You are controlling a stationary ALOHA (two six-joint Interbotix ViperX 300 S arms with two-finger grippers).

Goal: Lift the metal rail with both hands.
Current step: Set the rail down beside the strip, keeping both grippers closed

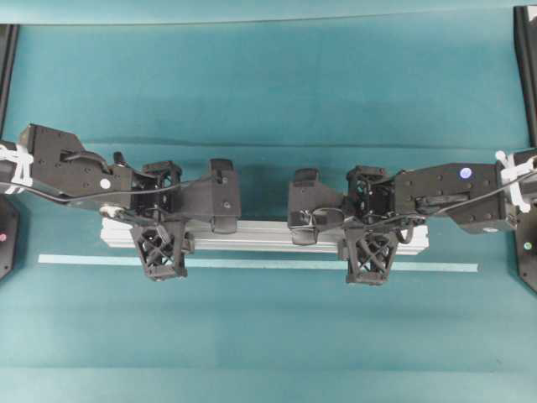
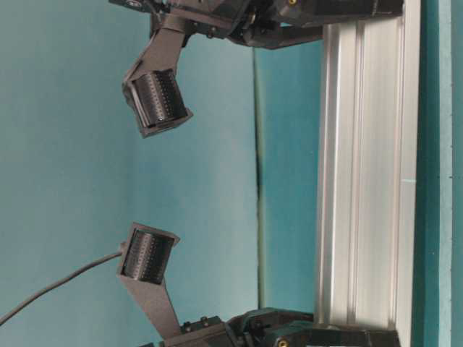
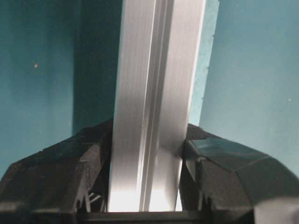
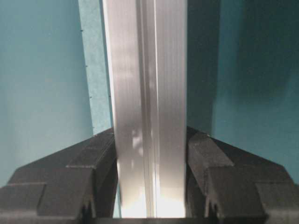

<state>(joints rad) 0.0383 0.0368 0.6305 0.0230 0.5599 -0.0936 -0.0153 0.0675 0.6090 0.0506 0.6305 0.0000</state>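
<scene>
Running left-right, metal rail spans both closed grippers.

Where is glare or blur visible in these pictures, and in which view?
Left wrist view: bright glare low on the rail, and the left claw fingers look soft. Right wrist view: glare near the rail's bottom, with a dark shadow beside it on the right. Overhead view: evenly lit and fairly sharp.

You see the metal rail as brushed silver aluminium, faintly streaked, with a soft sheen along its grooves. The left gripper and right gripper look like matt black plastic. Your table wears a matt teal cloth-like cover; the tape strip is flat, pale and dull.
</scene>
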